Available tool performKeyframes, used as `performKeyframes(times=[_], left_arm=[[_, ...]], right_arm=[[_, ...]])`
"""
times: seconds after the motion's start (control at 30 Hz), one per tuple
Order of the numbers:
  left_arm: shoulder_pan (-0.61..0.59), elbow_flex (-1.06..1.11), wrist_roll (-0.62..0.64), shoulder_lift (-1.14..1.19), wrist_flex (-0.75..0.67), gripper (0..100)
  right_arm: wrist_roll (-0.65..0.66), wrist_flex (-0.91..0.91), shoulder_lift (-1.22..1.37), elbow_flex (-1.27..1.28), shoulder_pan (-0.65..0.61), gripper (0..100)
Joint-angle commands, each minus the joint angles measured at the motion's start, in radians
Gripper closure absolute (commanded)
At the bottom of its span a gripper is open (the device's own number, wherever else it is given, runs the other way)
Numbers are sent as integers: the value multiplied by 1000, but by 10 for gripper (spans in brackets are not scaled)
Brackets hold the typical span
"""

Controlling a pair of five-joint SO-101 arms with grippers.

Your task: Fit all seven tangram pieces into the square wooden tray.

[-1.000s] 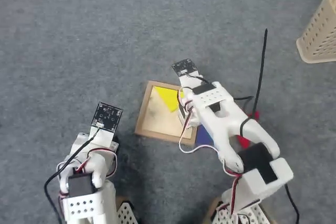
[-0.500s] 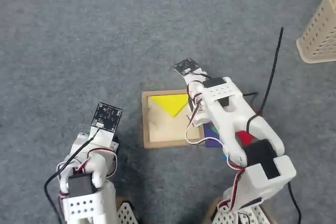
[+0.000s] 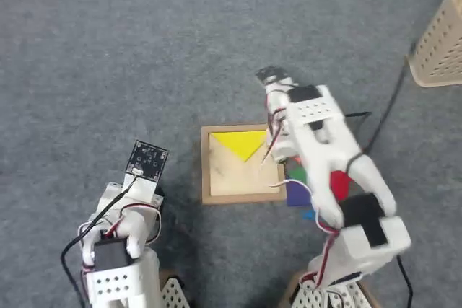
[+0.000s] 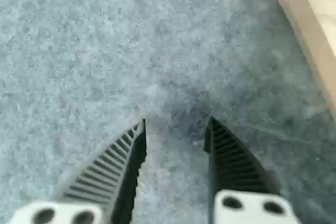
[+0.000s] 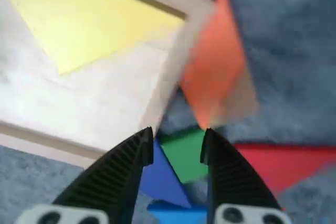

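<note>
Both grippers are open a little way and hold nothing. The right gripper [image 5: 177,135] hangs just outside the tray [image 3: 205,171], next to its rim, and a green piece [image 5: 184,153] shows on the carpet in the gap between the two tips. An orange piece [image 5: 215,72] lies just beside the tray, its long way running along that rim, with one end by the tray's corner. A red piece [image 5: 278,163], a dark blue piece [image 5: 157,179] and a light blue piece [image 5: 173,211] lie close together by the green one, all outside the tray. Inside the tray sits a yellow triangle [image 3: 238,142]. Its long side lies along the tray's far rim and its point aims at the middle of the tray. The left gripper [image 4: 176,127] hangs over the grey carpet [image 3: 108,55] on the other side of the tray, near its rim.
</note>
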Motion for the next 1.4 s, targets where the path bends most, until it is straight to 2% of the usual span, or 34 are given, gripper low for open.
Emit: performKeyframes(times=[0.0,0.17,0.27,0.33,0.57,0.87,1.13,1.37], left_arm=[[0,-7,6,-11,3,824],[0,-7,6,-11,3,824],[0,-7,6,-11,3,824],[0,-7,6,-11,3,824],[0,-7,6,-11,3,824],[0,-7,6,-11,3,824],[0,-7,6,-11,3,824],[0,-7,6,-11,3,824]], right_arm=[[-55,25,-180,-5,87,839],[-135,-76,-266,207,263,827],[-137,-117,-246,282,300,758],[-138,-127,-217,302,294,725],[-218,-231,-116,290,269,723],[-222,-312,-19,267,275,723],[-269,-231,-7,161,268,723],[-359,-228,-5,147,263,723]])
